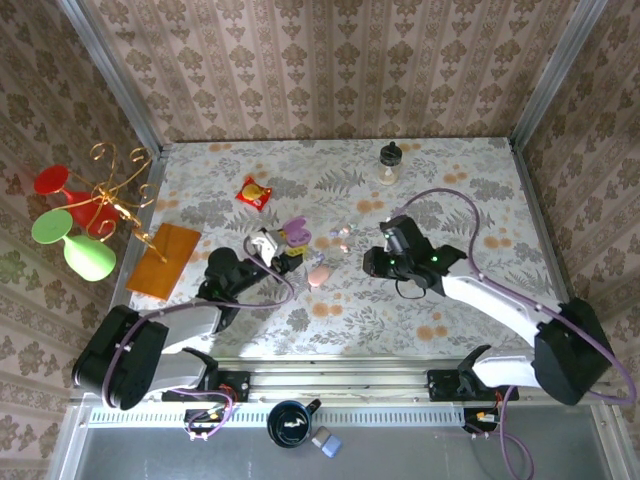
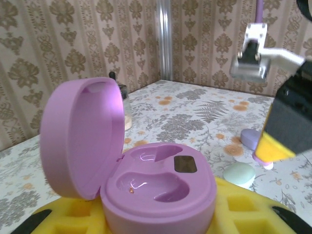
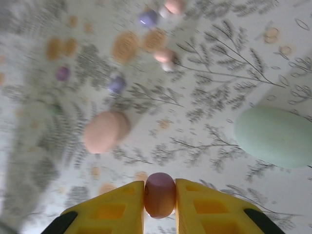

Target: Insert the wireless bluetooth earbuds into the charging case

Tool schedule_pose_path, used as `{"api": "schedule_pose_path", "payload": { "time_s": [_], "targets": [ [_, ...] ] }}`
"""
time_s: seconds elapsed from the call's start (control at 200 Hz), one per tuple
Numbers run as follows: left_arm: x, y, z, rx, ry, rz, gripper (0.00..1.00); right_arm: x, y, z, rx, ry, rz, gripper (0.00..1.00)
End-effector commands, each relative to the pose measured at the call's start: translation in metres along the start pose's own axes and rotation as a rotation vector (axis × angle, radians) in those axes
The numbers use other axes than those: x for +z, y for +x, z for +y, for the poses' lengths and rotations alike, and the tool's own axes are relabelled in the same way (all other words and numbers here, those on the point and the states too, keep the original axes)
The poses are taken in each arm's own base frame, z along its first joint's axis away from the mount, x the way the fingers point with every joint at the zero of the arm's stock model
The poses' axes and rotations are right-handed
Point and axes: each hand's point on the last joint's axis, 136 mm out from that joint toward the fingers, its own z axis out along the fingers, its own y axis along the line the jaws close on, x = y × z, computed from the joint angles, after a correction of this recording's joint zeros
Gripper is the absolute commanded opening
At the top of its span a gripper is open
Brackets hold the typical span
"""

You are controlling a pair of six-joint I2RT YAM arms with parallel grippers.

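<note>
Open charging case (image 2: 146, 170) clamped in left end effector (image 2: 158, 217), right end effector (image 3: 159, 207) aloft, pinching earbud (image 3: 159, 192)

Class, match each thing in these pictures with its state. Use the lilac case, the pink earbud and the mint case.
Things:
1. lilac case
2. pink earbud
3. mint case

States:
a. pinched in the right gripper
b. lying closed on the table
c. open, both wells empty, held by the left gripper

Pairs: 1-c, 2-a, 3-b
</note>
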Motion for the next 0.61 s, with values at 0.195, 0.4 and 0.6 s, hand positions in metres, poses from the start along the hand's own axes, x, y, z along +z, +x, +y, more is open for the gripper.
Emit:
{"api": "schedule_pose_path", "payload": {
  "time_s": [0.195, 0.4, 0.6],
  "targets": [
    [0.023, -0.011, -0.036, 0.083, 0.184, -0.063, 0.26, -0.050, -0.018, 0.089, -0.041, -0.484, -0.059, 0.23],
    [0.038, -0.006, -0.049, 0.147, 0.197, -0.044, 0.27, -0.057, -0.031, 0.113, -0.067, -0.520, -0.098, 0.23],
    [0.043, -0.007, -0.050, 0.138, 0.193, -0.073, 0.26, -0.056, -0.036, 0.136, -0.095, -0.566, -0.095, 0.22]
  ]
}}
